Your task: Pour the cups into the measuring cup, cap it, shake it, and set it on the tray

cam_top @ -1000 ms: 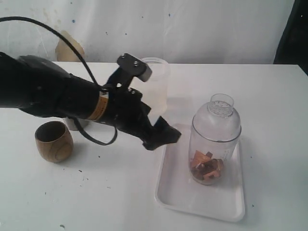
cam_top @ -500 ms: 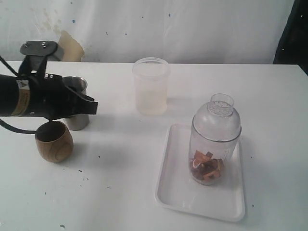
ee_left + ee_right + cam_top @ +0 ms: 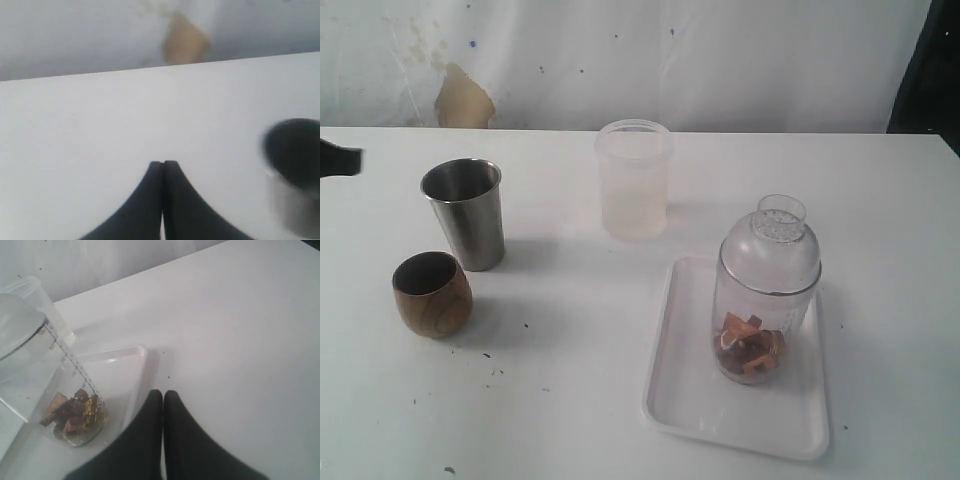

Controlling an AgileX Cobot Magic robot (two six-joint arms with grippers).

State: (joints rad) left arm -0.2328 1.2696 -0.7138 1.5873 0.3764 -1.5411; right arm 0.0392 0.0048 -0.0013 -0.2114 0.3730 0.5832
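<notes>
The clear measuring cup (image 3: 767, 290) stands upright on the white tray (image 3: 690, 395) with a domed clear cap on top and brown and orange pieces in its bottom. At the left, the steel tumbler (image 3: 465, 212) and the brown wooden cup (image 3: 432, 293) stand upright on the table. My left gripper (image 3: 163, 162) is shut and holds nothing; only a black piece of the arm shows at the exterior view's left edge, and the tumbler (image 3: 295, 170) is blurred in the left wrist view. My right gripper (image 3: 163, 392) is shut and holds nothing, well above the table, out of the exterior view.
A frosted translucent tub (image 3: 634, 180) stands behind the tray near the table's middle. The white table (image 3: 570, 400) has small dark specks at the front left. A white backdrop with a tan patch (image 3: 463, 100) hangs behind.
My left arm has pulled back from beside the tray to the far left, uncovering the steel tumbler, and has nearly left the exterior view. The cups and the measuring cup have not moved.
</notes>
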